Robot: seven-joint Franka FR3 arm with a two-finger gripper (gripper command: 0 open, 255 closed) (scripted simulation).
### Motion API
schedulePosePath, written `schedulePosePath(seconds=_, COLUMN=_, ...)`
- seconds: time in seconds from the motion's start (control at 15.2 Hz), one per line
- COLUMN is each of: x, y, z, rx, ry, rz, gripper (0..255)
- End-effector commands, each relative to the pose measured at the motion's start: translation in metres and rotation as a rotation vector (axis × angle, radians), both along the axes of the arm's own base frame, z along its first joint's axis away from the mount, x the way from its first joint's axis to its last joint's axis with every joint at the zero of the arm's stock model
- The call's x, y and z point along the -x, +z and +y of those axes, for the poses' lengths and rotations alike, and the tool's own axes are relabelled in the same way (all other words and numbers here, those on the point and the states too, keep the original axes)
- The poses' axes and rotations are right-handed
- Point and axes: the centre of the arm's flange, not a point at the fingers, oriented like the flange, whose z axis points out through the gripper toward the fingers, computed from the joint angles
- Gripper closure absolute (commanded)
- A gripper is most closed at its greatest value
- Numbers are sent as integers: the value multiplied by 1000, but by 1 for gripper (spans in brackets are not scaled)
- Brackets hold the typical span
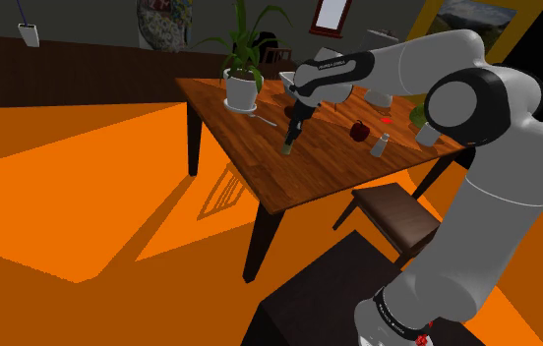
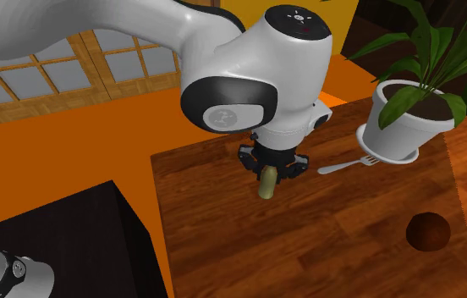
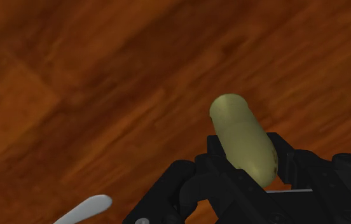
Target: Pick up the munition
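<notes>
The munition is an olive-green, round-nosed cartridge. My black gripper is shut on it, its rounded tip sticking out past the fingers toward the wooden table. In the second exterior view the munition hangs nose-down from the gripper, above the table. In the shoulder view the gripper holds the munition over the table's middle, its nose close to the tabletop.
A white potted plant stands on a saucer, with a white fork lying beside it. A dark round thing sits on the table. A dark red, round fruit-like thing, a small shaker and a chair lie toward the shoulder view's right.
</notes>
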Motion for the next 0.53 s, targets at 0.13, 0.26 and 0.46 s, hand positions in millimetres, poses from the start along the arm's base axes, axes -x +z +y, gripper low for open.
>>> schedulePosePath(seconds=0.13, x=0, y=-1, z=0, rx=0, ry=0, rz=1, gripper=255)
schedulePosePath(seconds=0.26, x=0, y=0, z=0, rx=0, ry=0, rz=1, gripper=255)
schedulePosePath(seconds=0.46, x=0, y=9, z=0, rx=0, ry=0, rz=1, gripper=255)
